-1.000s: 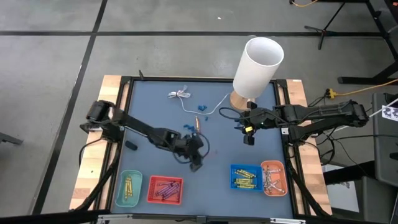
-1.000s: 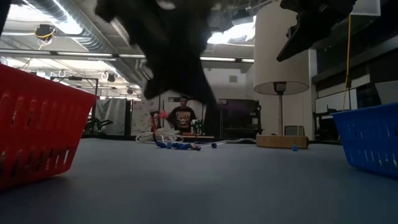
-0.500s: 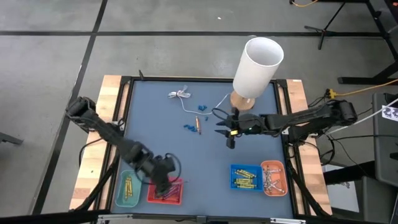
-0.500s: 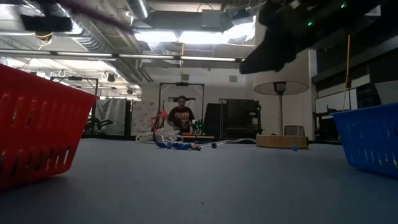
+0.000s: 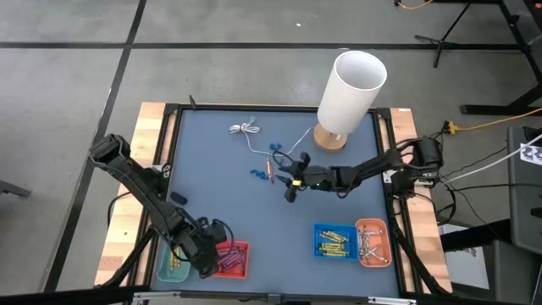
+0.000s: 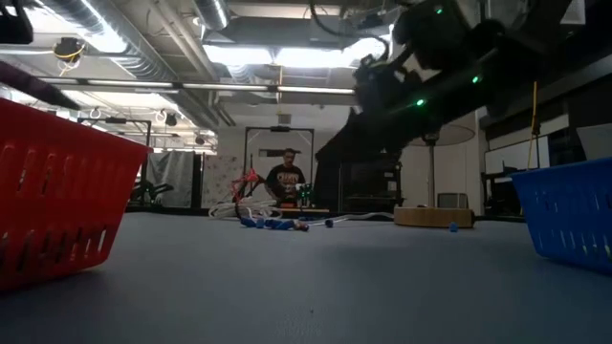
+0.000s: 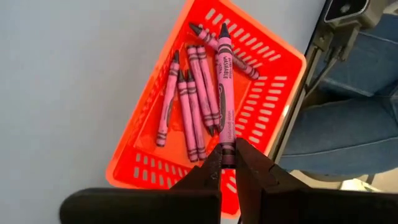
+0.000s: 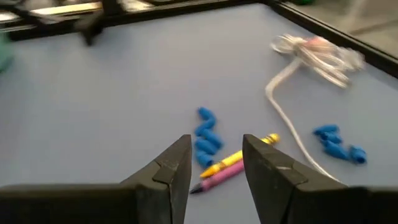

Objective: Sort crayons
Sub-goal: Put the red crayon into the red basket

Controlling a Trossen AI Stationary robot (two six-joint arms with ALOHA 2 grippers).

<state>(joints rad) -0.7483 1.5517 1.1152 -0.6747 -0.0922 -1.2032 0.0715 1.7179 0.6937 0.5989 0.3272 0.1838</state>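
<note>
My left gripper point(image 5: 209, 256) hangs over the red basket point(image 5: 235, 263) at the table's near edge, shut on a purple-pink crayon point(image 7: 224, 87). Several like crayons point(image 7: 189, 106) lie in that basket. My right gripper point(image 5: 289, 190) is open and low over the middle of the table. Just ahead of its fingers a yellow crayon point(image 8: 244, 158) and a pink crayon point(image 8: 216, 180) lie side by side on the mat; they also show in the high view point(image 5: 269, 169). Yellow crayons lie in the teal basket point(image 5: 174, 258) and the blue basket point(image 5: 334, 241). My left gripper pinches the crayon's blunt end point(image 7: 227, 147) between its two fingertips. The fingers come from above, slanting down, and the crayon runs on in line with them. Its pointed tip point(image 7: 223, 28) reaches out over the red basket, above the crayons lying there.
Small blue bits point(image 8: 206, 138) lie beside the two crayons, more point(image 8: 337, 142) near the white cable point(image 8: 292, 74). A tall white cylinder on a wooden base point(image 5: 349, 91) stands at the far right. An orange basket point(image 5: 373, 242) sits near right. A person point(image 6: 289, 178) stands far behind the table.
My left gripper has swung from the middle of the table to the near edge and now holds the crayon over the red basket. My right gripper has moved toward the table's left, from near the cylinder to the two crayons in the middle.
</note>
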